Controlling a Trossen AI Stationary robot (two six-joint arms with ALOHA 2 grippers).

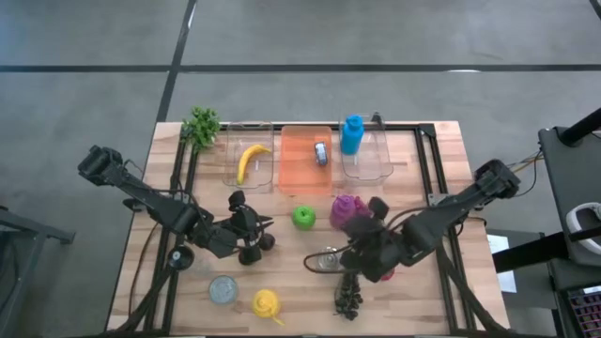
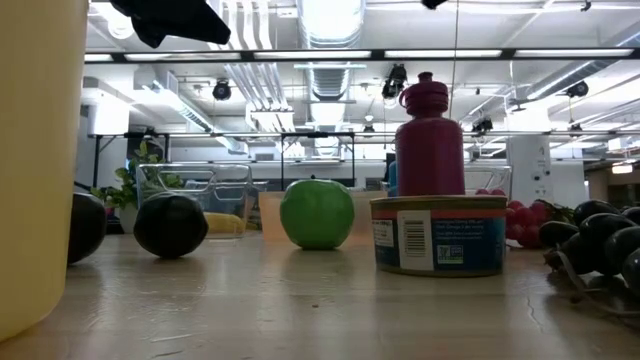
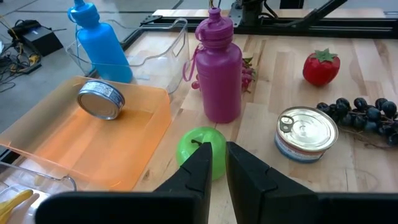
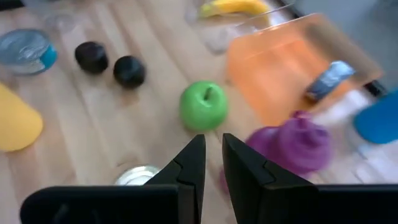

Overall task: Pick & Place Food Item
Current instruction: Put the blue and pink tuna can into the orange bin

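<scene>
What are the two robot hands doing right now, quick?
Left gripper: nearly shut, holding nothing.
Right gripper: nearly shut, holding nothing.

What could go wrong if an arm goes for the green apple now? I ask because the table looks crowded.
1. The purple bottle stands upright right beside the green apple; a wide reach could tip it.
2. Both claws, left and right, point at the apple, so the arms might collide.
3. The apple is round and may roll toward the sealed can if nudged.

A lab or workshop hall: exposed ceiling ducts [image 2: 330, 75], strip lights [image 2: 330, 15] and bare grey floor [image 1: 84, 103].
</scene>
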